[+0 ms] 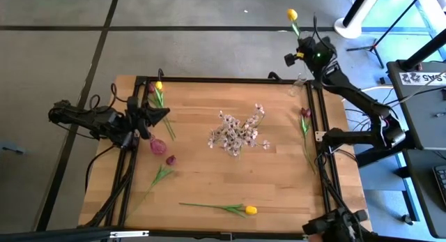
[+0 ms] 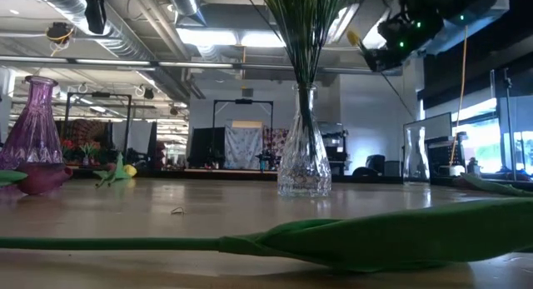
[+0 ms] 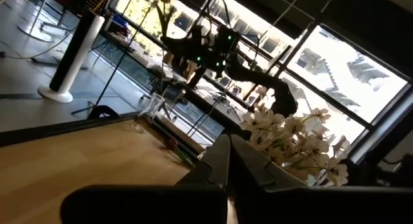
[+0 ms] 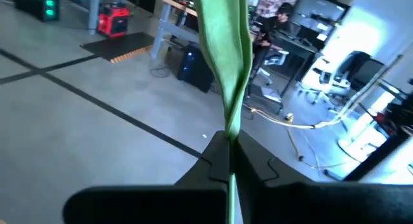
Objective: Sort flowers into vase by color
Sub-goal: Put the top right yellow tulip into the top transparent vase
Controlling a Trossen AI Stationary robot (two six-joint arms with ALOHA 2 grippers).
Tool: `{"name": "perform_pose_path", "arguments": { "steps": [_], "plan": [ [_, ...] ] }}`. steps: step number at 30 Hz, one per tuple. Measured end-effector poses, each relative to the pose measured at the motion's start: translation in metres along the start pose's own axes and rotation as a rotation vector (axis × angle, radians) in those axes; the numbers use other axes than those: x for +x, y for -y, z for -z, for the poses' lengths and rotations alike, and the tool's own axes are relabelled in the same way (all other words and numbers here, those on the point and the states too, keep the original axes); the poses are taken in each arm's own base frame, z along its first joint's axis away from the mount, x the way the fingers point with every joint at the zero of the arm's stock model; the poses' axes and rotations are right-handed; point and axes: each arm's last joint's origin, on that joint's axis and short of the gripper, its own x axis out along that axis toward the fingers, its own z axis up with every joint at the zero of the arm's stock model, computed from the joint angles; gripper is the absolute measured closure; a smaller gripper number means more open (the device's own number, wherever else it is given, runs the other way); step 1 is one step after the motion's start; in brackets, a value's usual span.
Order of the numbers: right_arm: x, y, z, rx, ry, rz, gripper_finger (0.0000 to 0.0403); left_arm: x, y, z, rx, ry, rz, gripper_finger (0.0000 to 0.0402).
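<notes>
1. Gripping a yellow tulip [image 1: 292,16] by its green stem, the right gripper [image 1: 301,49] is hanging beyond the table's far right corner; its jaws are closed tight on the stem, as the right wrist view shows with the leaf [image 4: 226,50] rising from between the fingers.
2. The clear empty vase [image 1: 298,84] is standing at that far right corner, just below the raised gripper.
3. The left gripper [image 1: 164,114] is waiting at the table's left edge, its jaws pressed together with nothing between them.
4. A yellow tulip and a dark red tulip are lying together [image 1: 156,92] just beyond the left gripper, and the purple vase [image 1: 157,145] is sitting just on its near side.
5. The clear vase of pale blossoms [image 1: 237,132] is standing at the centre of the wooden table [image 1: 209,179].
6. Another dark red tulip [image 1: 169,161] is lying near the purple vase, a third [image 1: 305,114] by the right edge, and a yellow tulip [image 1: 249,210] along the near edge.
</notes>
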Motion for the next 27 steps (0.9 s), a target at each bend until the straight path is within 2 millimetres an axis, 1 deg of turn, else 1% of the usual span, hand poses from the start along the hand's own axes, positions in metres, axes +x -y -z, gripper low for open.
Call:
{"name": "perform_pose_path", "arguments": {
  "steps": [2, 5, 8, 12, 17, 22, 25, 27],
  "plan": [
    [-0.001, -0.003, 0.011, 0.026, 0.008, 0.019, 0.0400, 0.000, 0.000, -0.001, -0.006, 0.016, -0.012, 0.0401],
    [-0.006, -0.004, 0.019, 0.085, 0.067, 0.044, 0.0400, 0.000, 0.000, -0.003, -0.017, 0.036, -0.020, 0.0401],
    [-0.011, -0.006, 0.033, 0.112, 0.071, 0.071, 0.0400, 0.000, 0.000, -0.003, -0.020, 0.043, -0.026, 0.0401],
    [-0.021, -0.006, 0.044, 0.153, 0.104, 0.074, 0.0400, 0.000, 0.000, -0.003, -0.023, 0.054, -0.044, 0.0401],
    [-0.031, -0.008, 0.062, 0.145, 0.091, 0.108, 0.0389, 0.000, 0.000, -0.004, -0.054, 0.068, -0.049, 0.0401],
    [-0.035, -0.012, 0.073, 0.091, 0.138, 0.052, 0.0382, -0.001, 0.003, -0.007, -0.058, 0.051, -0.002, 0.0401],
    [-0.035, -0.014, 0.078, 0.038, 0.112, 0.033, 0.0378, -0.002, 0.005, -0.014, -0.025, 0.068, -0.001, 0.0401],
    [-0.035, -0.015, 0.080, 0.028, 0.087, 0.026, 0.0369, -0.004, 0.007, -0.021, -0.006, 0.090, -0.002, 0.0401]
  ]
}}
